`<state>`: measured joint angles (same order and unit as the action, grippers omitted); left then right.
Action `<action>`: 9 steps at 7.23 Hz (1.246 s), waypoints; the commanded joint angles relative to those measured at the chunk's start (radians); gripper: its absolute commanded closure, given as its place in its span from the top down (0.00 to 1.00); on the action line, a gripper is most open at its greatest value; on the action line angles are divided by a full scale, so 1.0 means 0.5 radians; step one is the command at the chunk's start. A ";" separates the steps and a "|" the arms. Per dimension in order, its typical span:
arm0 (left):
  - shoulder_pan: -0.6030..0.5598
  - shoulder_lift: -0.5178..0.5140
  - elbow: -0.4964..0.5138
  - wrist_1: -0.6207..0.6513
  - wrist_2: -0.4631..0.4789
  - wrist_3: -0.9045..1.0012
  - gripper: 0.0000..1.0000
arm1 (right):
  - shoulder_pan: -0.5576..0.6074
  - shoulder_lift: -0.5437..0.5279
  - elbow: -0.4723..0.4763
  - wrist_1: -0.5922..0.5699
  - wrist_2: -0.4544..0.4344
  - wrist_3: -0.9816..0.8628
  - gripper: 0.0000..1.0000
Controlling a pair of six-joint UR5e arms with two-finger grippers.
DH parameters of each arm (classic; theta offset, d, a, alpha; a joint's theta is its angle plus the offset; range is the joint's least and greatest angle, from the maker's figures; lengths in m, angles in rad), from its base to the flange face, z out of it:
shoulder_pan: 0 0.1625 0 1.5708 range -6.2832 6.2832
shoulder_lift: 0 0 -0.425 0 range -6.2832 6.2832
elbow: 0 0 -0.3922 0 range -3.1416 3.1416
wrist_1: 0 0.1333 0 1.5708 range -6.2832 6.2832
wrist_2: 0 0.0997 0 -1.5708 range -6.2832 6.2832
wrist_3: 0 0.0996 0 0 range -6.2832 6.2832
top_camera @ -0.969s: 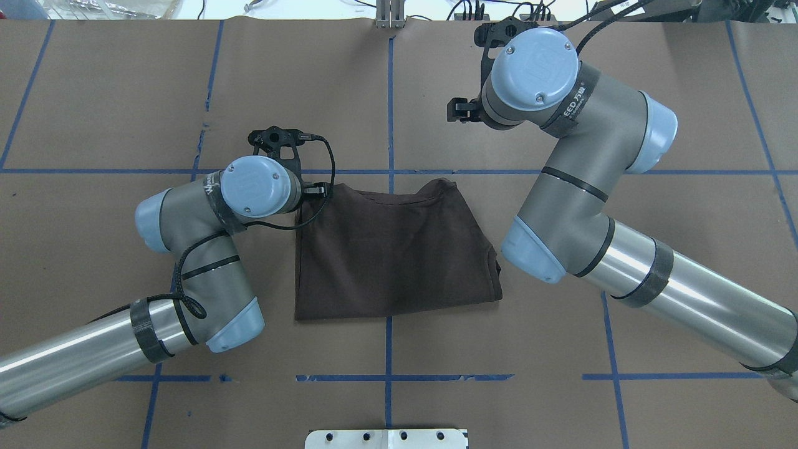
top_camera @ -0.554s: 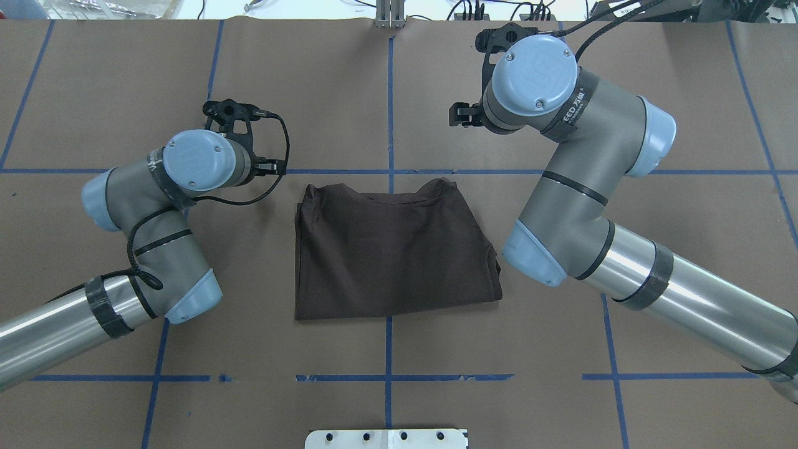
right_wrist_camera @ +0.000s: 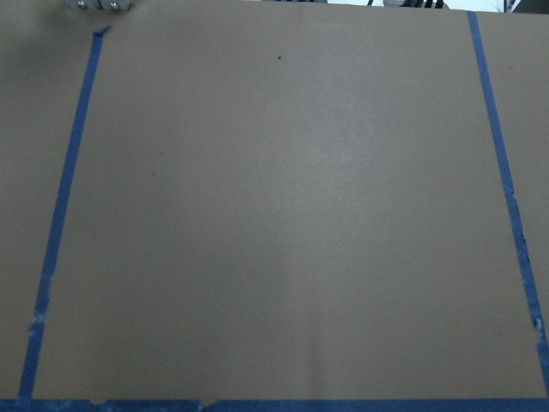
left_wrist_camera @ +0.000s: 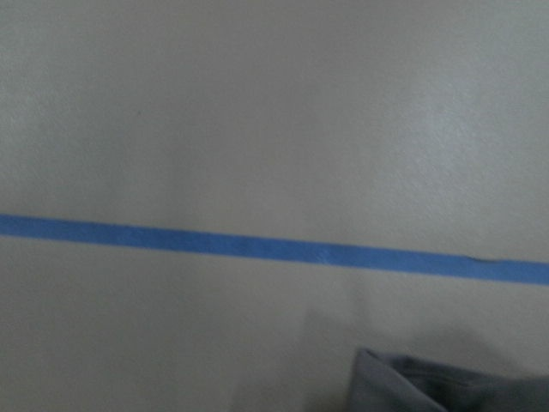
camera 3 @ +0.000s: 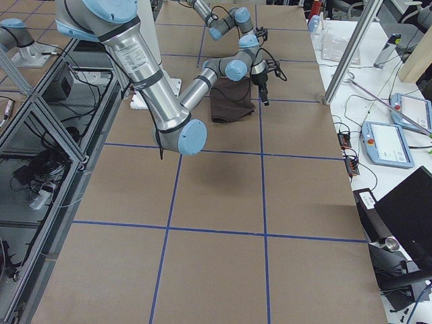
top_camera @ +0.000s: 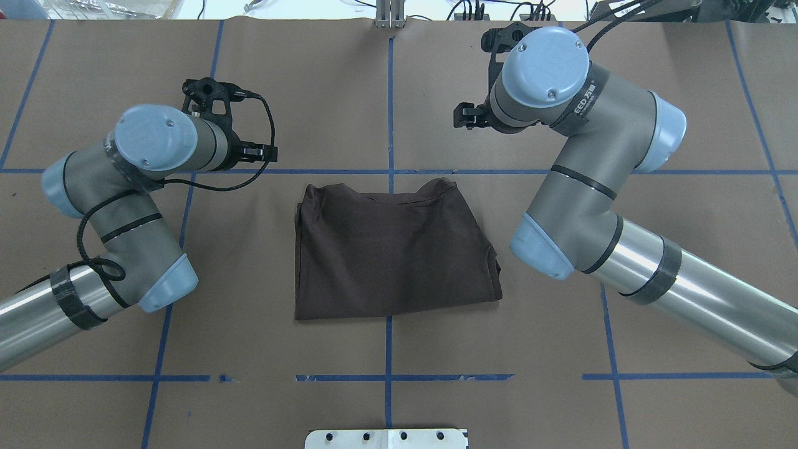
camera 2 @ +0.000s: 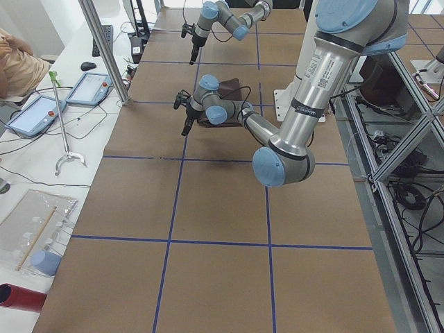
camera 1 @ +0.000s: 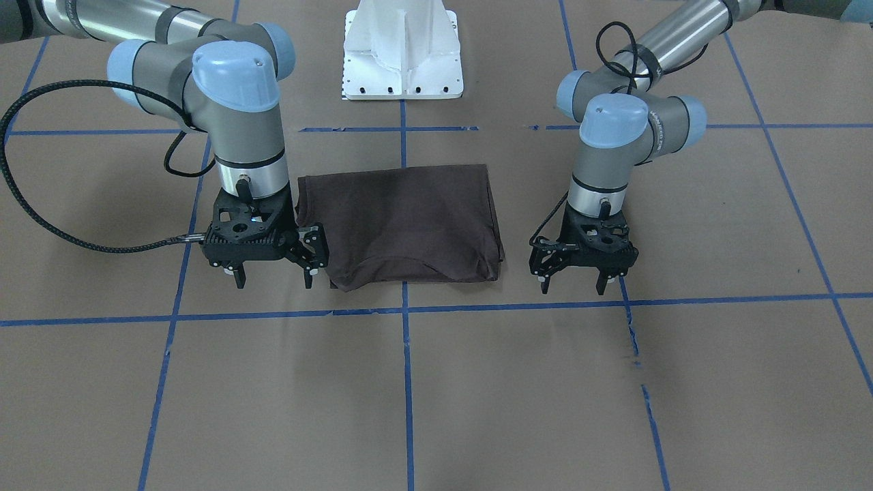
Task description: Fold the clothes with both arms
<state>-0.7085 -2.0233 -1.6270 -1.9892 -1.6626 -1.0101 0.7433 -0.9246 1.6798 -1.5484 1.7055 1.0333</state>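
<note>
In the front-facing camera, the dark brown short-sleeved T-shirt [camera 1: 402, 218] lies folded into a rough rectangle in the middle of the brown paper-covered tabletop [camera 1: 545, 395]. The black two-finger left claw [camera 1: 574, 286] hangs beside one short side of it, and the black two-finger right claw [camera 1: 274, 281] beside the other. Both have their fingers spread wide and carry nothing.

In the overhead camera, both claws are apart from the cloth, toward the far edge. The collar side looks wavy, and a bump of cloth sticks out on the side of the right arm.

The two side cameras add nothing certain.

The left wrist camera shows a blue tape line [left_wrist_camera: 274, 249] and only a corner of cloth. The right wrist camera shows bare paper.

I think the risk is that a claw pinches only the upper layer, and then the loose fold opens.
</note>
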 commanded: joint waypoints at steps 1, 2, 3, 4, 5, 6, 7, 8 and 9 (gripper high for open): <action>-0.040 0.195 -0.419 0.182 -0.114 0.144 1.00 | 0.169 -0.174 0.134 -0.045 0.267 -0.282 1.00; -0.168 0.218 -0.601 0.451 -0.317 0.328 1.00 | 0.286 -0.303 0.284 -0.178 0.368 -0.491 1.00; -0.321 0.297 -0.769 0.651 -0.426 0.588 1.00 | 0.426 -0.438 0.416 -0.313 0.466 -0.751 1.00; -0.584 0.383 -0.814 0.741 -0.667 1.028 1.00 | 0.607 -0.634 0.502 -0.333 0.600 -1.057 1.00; -0.869 0.551 -0.793 0.742 -0.921 1.306 1.00 | 0.815 -0.857 0.509 -0.318 0.796 -1.300 1.00; -0.972 0.634 -0.762 0.742 -0.991 1.314 1.00 | 0.960 -1.179 0.552 -0.224 0.798 -1.439 1.00; -1.022 0.699 -0.710 0.748 -0.988 1.315 1.00 | 1.138 -1.346 0.482 -0.180 0.759 -1.456 1.00; -1.150 0.779 -0.628 0.736 -1.025 1.339 1.00 | 1.307 -1.372 0.430 -0.189 0.898 -1.438 1.00; -1.373 0.837 -0.618 0.742 -1.086 1.424 1.00 | 1.457 -1.393 0.344 -0.192 1.103 -1.495 1.00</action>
<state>-1.2848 -1.6460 -1.9567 -1.6193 -2.1739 -0.3362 1.3730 -1.5909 1.8952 -1.6462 2.1587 0.3100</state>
